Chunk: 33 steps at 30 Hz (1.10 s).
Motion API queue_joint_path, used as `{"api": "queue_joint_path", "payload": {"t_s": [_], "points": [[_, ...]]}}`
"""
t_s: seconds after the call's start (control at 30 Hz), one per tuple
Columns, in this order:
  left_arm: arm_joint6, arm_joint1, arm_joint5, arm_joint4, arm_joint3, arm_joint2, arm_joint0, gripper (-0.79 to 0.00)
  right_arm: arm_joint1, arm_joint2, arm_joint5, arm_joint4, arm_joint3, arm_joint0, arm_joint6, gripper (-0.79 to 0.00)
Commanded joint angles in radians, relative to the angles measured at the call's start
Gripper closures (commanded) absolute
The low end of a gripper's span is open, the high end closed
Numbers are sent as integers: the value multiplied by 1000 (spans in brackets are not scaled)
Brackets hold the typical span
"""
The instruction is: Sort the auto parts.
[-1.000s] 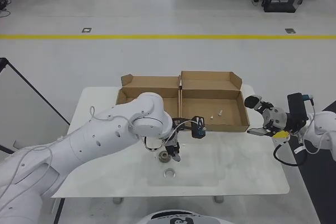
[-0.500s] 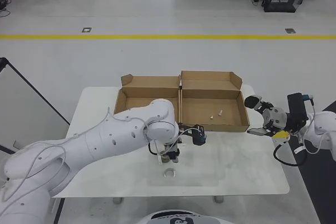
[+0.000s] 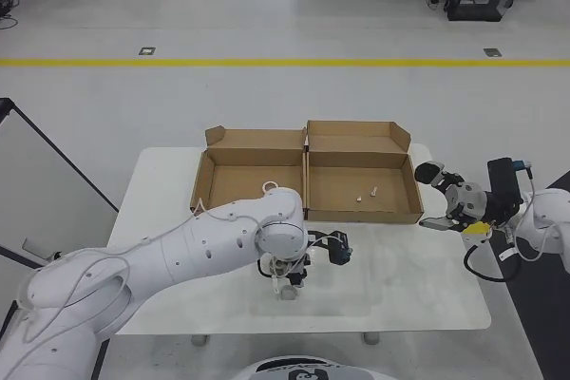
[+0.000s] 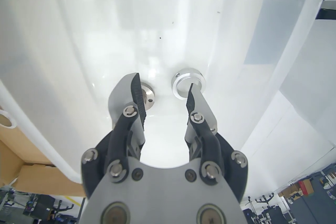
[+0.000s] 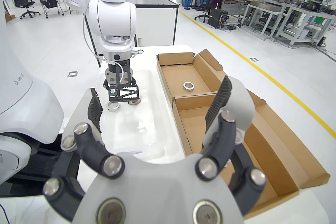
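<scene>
The left claw [image 4: 164,83] is half open and holds nothing. It hangs low over the white table [image 3: 408,275], in the lower middle of the top view. A silver ring [image 4: 176,83] is by one finger and a small flanged metal disc [image 4: 148,99] by the other. I think it is about to pick one. Next it must centre on one part, go down and squeeze. The right claw [image 3: 433,199] sits open and empty at the right.

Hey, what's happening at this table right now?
A two-armed robot is sorting metal auto parts. Its left tool is open and low over a silver ring and a flanged part lying side by side on the white table, gripping neither. Another ring lies in a cardboard box. The right tool is open, held near the table's edge.
</scene>
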Motion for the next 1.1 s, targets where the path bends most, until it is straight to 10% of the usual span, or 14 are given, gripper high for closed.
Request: {"api": "queue_joint_path", "payload": {"t_s": [0.0,1.07], "points": [[-6,-2,6,9,0,0,11,-369,0,0,0,0,0,0,-1,-785],[-36,26,35,54,-18,0,62,-252,0,0,0,0,0,0,-1,-785]]}}
